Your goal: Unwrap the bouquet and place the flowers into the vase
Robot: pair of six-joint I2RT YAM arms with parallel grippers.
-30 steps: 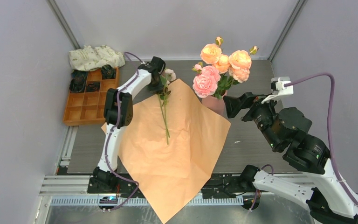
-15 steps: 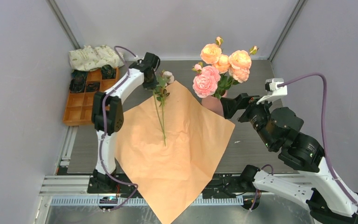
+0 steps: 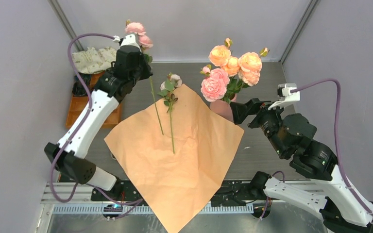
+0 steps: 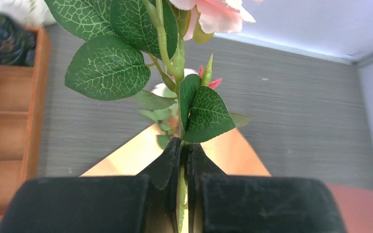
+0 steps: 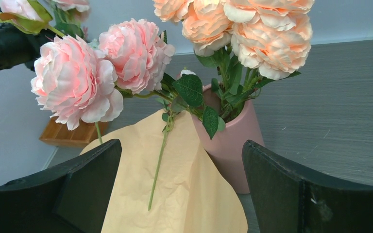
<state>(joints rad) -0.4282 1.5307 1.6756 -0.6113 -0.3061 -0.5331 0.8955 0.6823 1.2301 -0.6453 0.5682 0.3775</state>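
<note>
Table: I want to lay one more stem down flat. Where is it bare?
Bare table lies right of the vase, toward the far right corner, and along the back between vase and tray. The paper covers the middle, a stem on it; tray and cloth bundle crowd the far left.

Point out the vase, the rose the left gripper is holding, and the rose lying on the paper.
vase (image 5: 230,141), right wrist view, pink side wall.
held rose (image 3: 136,27), top view, pink bloom.
lying rose (image 3: 166,88), top view, leaves below its bud.

One vase (image 3: 222,108), one tray (image 3: 76,115), one paper sheet (image 3: 184,155), two loose stems (image 3: 171,131) (one aloft).
</note>
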